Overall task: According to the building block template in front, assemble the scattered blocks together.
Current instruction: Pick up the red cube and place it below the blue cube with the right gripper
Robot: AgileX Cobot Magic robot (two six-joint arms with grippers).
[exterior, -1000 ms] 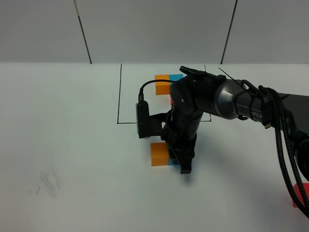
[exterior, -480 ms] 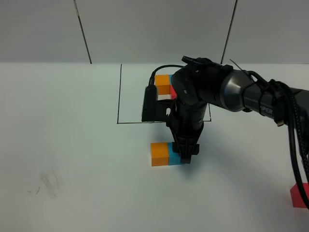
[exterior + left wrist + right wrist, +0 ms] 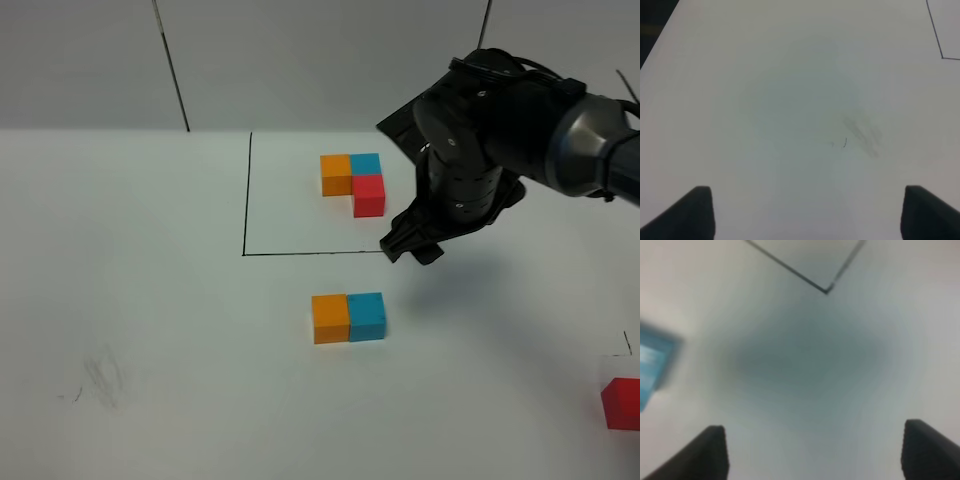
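The building block template (image 3: 354, 180) is an L of orange, blue and red cubes inside the black drawn frame (image 3: 246, 200). In front of the frame, the loose orange cube (image 3: 330, 318) and blue cube (image 3: 366, 316) sit side by side, touching. The loose red cube (image 3: 622, 404) lies alone at the far right edge. My right gripper (image 3: 410, 246) hangs above the table by the frame's near right corner, away from the pair. Its wrist view shows it open (image 3: 815, 455) and empty, with the blue cube (image 3: 652, 365) blurred at the edge. The left gripper (image 3: 807, 215) is open over bare table.
A faint grey smudge (image 3: 103, 378) marks the white table at the near left, and the left wrist view shows the same smudge (image 3: 862, 132). A corner of the frame line (image 3: 940, 47) shows there too. A white panelled wall (image 3: 320, 60) closes off the back.
The right gripper opened and let go of the blue cube beside the orange one. It then rose and swung back and to the right. The left gripper stayed still.
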